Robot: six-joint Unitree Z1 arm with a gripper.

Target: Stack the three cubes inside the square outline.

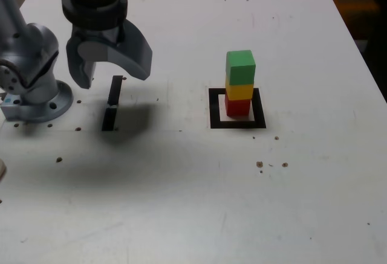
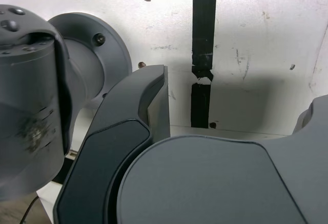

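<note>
**A:** so what's the table (image 1: pixel 199 203) like here?

**B:** plain white, kinda scuffed; little brown specks (image 1: pixel 260 164) scattered on the near part, plus a few screw holes around the arm's base (image 1: pixel 42 104) on the exterior view's left; soft dark shadow spreads under the arm

**A:** and the cubes?

**B:** all stacked; red cube (image 1: pixel 237 107) at the bottom, yellow cube (image 1: pixel 239 90) on it, green cube (image 1: pixel 240 66) on top; the tower sits inside the square outline (image 1: pixel 236 122), red one on the white centre; green looks turned a touch off the yellow, but it's upright

**A:** pincer near it?

**B:** nope; the pincer (image 1: pixel 112 74) hangs well apart from the stack, over toward the exterior view's left, pointing down with its jaws spread wide and nothing between them; right below it are two short black tape strips (image 1: pixel 112 104) laid end to end; the wrist view shows those strips (image 2: pixel 203 55) too, with a small ragged gap where they meet, and more screw holes beside them

**A:** anything of the room?

**B:** barely; past the table's far right corner in the exterior view there's a sliver of something orange-brown (image 1: pixel 360 7) and dark, too blurry to tell what
</note>
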